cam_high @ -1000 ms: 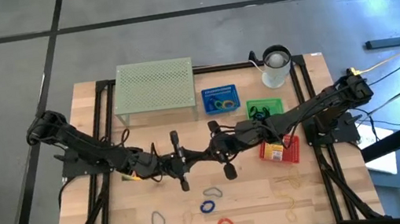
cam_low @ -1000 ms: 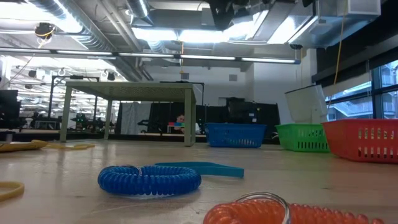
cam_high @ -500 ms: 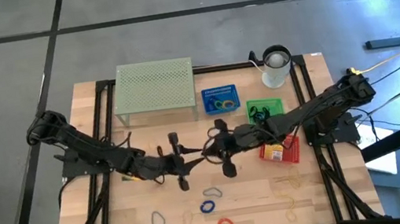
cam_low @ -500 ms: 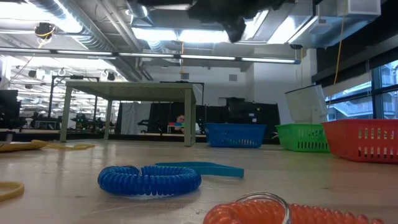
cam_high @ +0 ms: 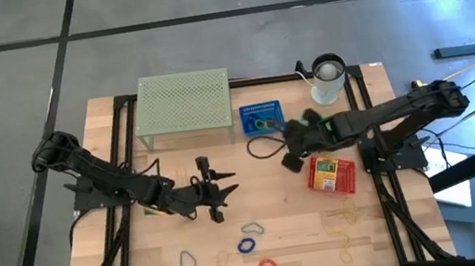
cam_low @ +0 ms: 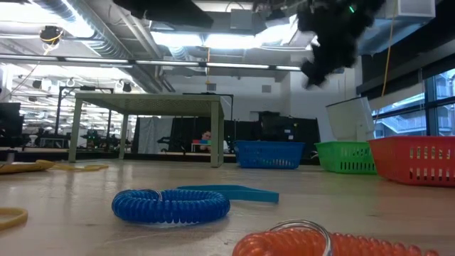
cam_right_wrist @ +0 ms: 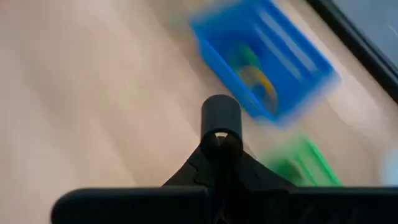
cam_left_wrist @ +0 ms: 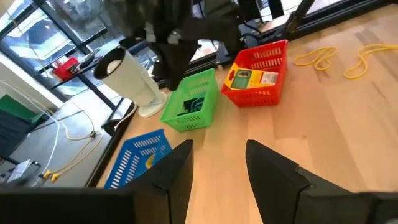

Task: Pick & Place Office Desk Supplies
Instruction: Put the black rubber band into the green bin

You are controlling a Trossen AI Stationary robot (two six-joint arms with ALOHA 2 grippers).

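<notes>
The right tool (cam_high: 290,159), clamped on a black loop (cam_high: 263,145), hangs near the blue basket (cam_high: 261,117). Centre it over a basket before letting go. The left tool (cam_high: 220,192) stands partly open and empty above the tabletop (cam_high: 299,228), where more bands (cam_high: 250,243) lie.

No legible text on anything.

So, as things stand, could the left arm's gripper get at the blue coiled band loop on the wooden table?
Probably yes: the left gripper is open and empty, and only bare table lies between it and the blue coiled band loop.
</notes>
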